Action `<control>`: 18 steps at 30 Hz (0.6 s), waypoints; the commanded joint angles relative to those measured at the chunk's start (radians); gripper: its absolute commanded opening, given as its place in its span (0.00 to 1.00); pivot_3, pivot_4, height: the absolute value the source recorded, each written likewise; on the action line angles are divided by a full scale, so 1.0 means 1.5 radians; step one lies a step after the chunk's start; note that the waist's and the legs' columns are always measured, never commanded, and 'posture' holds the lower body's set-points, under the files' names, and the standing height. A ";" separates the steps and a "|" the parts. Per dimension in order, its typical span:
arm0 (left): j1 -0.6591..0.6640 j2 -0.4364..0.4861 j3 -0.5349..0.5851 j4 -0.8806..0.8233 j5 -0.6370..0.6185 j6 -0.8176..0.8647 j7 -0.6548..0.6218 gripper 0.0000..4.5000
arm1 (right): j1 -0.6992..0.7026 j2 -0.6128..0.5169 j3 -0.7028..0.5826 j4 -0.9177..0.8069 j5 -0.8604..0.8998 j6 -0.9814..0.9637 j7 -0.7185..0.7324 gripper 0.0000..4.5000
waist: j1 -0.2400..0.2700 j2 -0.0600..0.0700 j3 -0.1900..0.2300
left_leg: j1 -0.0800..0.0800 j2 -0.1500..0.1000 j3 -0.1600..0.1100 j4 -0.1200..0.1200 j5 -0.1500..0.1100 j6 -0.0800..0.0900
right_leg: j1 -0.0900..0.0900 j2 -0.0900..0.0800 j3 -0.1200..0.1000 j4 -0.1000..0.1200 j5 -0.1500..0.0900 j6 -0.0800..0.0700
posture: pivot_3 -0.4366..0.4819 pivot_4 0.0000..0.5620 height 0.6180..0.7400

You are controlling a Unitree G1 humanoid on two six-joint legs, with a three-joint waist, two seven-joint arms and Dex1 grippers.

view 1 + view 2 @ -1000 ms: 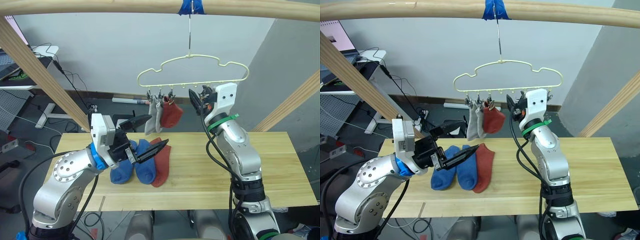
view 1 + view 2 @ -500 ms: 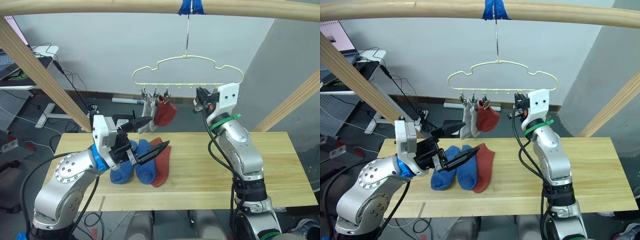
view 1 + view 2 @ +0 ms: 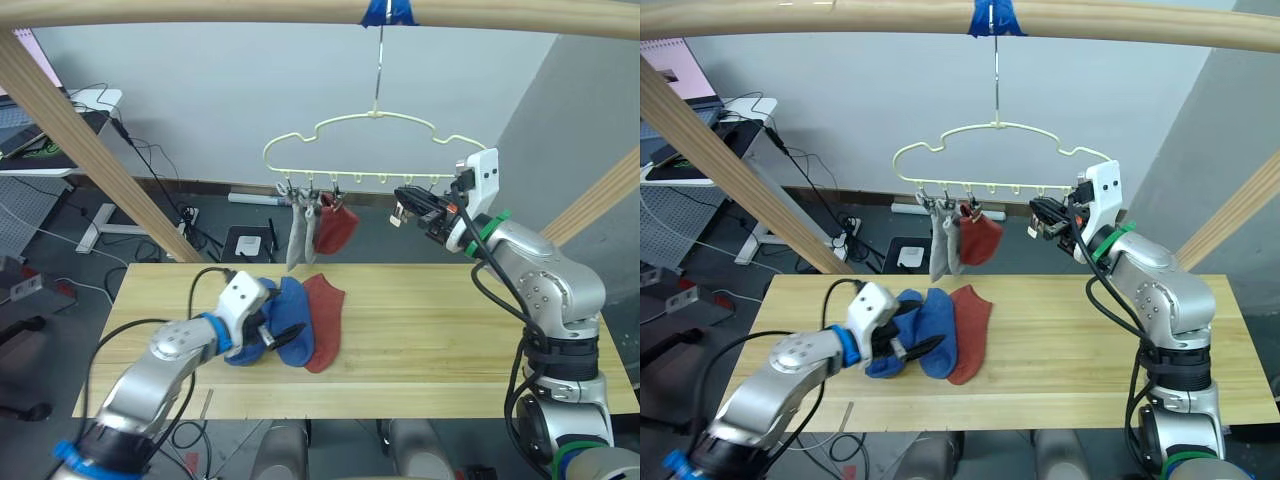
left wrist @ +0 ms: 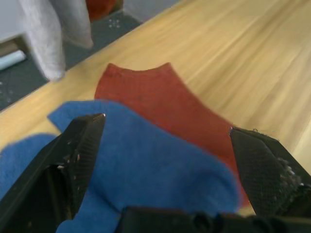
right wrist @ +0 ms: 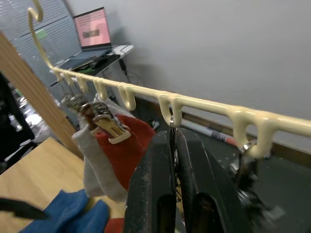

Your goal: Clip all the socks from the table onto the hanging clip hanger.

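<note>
Socks (image 4: 146, 160) of soft knit lie between the spread left end effector (image 4: 167, 160).

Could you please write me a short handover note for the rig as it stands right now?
Left gripper: open, down over the blue socks on the table.
Right gripper: shut on a clip of the hanger, holding it up by the hanger's bottom bar.
Done: two grey socks and one red sock hang clipped at the hanger's left end.
Left: two blue socks and one red sock lie side by side on the table, overlapping. Three clips are free.
</note>
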 commanded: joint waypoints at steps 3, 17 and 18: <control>-0.068 -0.053 -0.039 0.113 0.064 -0.092 -0.009 1.00 | -0.014 -0.008 0.003 -0.018 0.018 0.006 0.006 0.00 | -0.012 -0.001 0.000 | 0.000 0.000 0.001 0.000 0.000 0.000 | 0.000 0.000 0.001 -0.001 0.002 -0.003 | 0.34 0.50 1.00; -0.161 -0.106 -0.132 0.339 0.211 -0.189 -0.059 1.00 | -0.015 -0.002 0.002 -0.027 0.018 0.000 -0.038 0.00 | -0.028 -0.001 0.001 | 0.000 0.000 0.001 0.001 0.000 0.001 | 0.000 0.000 0.001 0.000 0.002 -0.002 | 0.28 0.48 1.00; -0.162 -0.109 -0.130 0.347 0.214 -0.196 -0.059 1.00 | -0.015 -0.002 0.002 -0.029 0.019 0.000 -0.039 0.00 | -0.029 -0.001 0.001 | 0.000 0.000 0.002 0.001 0.000 0.001 | 0.000 0.000 0.001 0.000 0.002 -0.002 | 0.28 0.48 1.00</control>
